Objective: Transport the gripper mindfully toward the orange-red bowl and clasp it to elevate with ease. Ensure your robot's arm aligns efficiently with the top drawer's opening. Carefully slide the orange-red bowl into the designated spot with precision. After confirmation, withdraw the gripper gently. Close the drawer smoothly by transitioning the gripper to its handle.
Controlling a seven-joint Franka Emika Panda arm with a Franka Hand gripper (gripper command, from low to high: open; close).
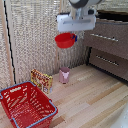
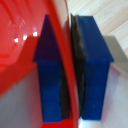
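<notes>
The arm (image 1: 82,3) comes down from above, and the gripper (image 1: 74,36) hangs high over the floor, beside the dresser. Its fingers (image 2: 93,70) are nearly together, pinching the rim of the bowl (image 1: 64,40) (one inside, one outside). The bowl is lifted, near the top drawer (image 1: 106,38).

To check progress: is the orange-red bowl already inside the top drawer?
No. In the exterior view the orange-red bowl hangs in the air, held by the pincer, beside the top drawer.
</notes>
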